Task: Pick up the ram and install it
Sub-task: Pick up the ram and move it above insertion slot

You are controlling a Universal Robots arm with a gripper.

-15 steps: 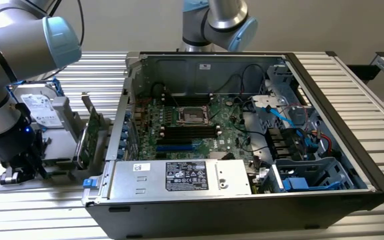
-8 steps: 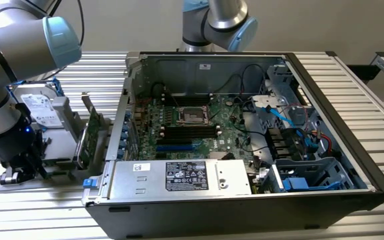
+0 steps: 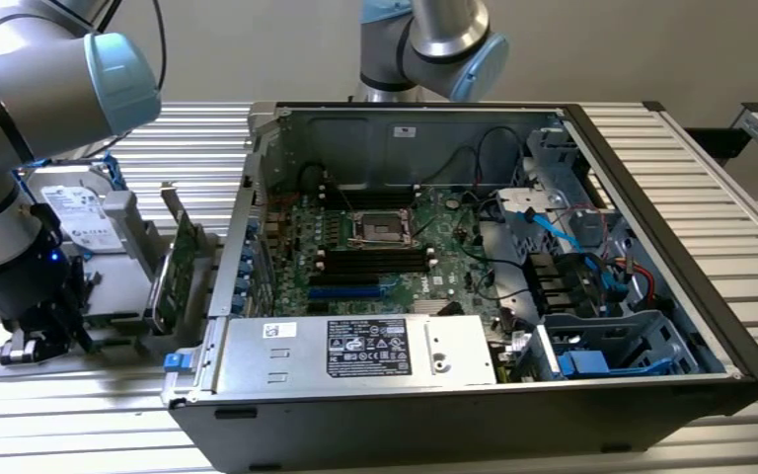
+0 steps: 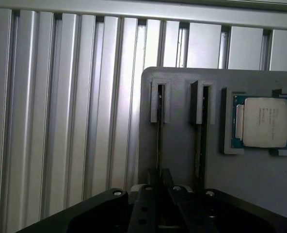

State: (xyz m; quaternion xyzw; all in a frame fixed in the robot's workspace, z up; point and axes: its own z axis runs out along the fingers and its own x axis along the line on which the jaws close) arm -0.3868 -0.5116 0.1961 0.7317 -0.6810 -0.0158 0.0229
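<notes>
The open computer case sits beside the grey holder. Over that holder the gripper stands narrow, seemingly pinching the ram, which stands on edge in a holder slot. A processor chip lies nearby.

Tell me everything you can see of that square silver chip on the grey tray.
The processor chip is square, with a dull silver metal lid bearing faint printing too small to read. A blue-green board edge shows around the lid. It lies flat, lid up, seated in a shallow raised-edged recess of the grey holder tray. Nothing but the tray touches it.
</notes>
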